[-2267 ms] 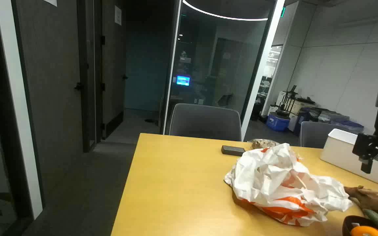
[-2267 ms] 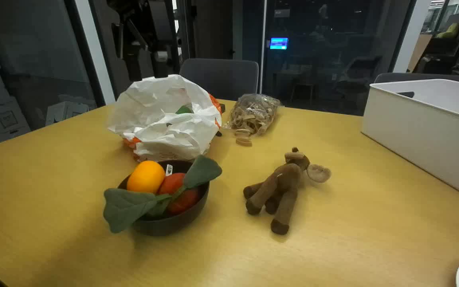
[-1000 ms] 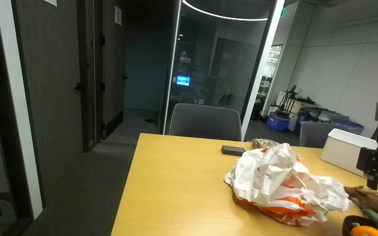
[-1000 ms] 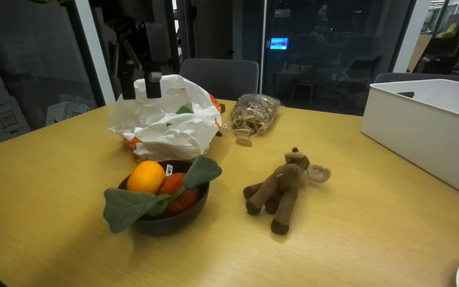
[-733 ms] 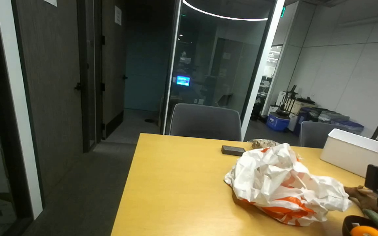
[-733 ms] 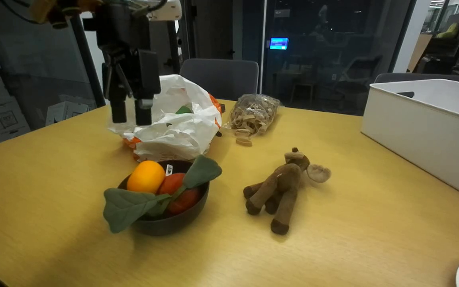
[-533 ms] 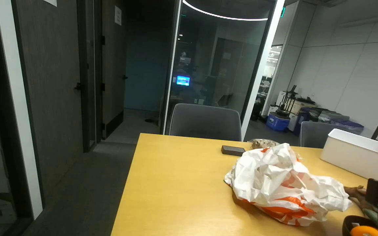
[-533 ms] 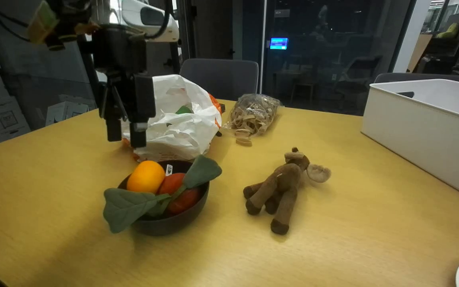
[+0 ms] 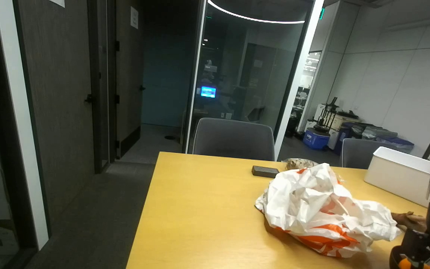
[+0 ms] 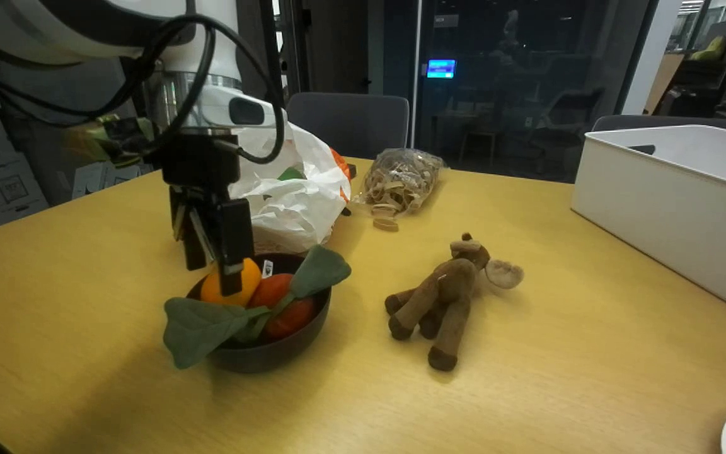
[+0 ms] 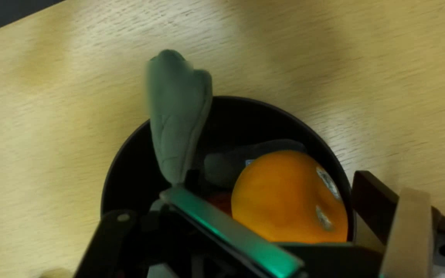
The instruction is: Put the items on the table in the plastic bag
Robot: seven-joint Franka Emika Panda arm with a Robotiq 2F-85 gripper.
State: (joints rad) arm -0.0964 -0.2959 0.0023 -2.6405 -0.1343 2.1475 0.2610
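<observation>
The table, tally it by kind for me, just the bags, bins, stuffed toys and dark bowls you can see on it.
White-and-orange bag and clear bag: 2 bags
White bin: 1
Brown stuffed toy: 1
Dark bowl: 1
Total: 5

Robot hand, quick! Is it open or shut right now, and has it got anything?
Hand: open, holding nothing; in the wrist view the orange fruit shows in its gap, not gripped.
</observation>
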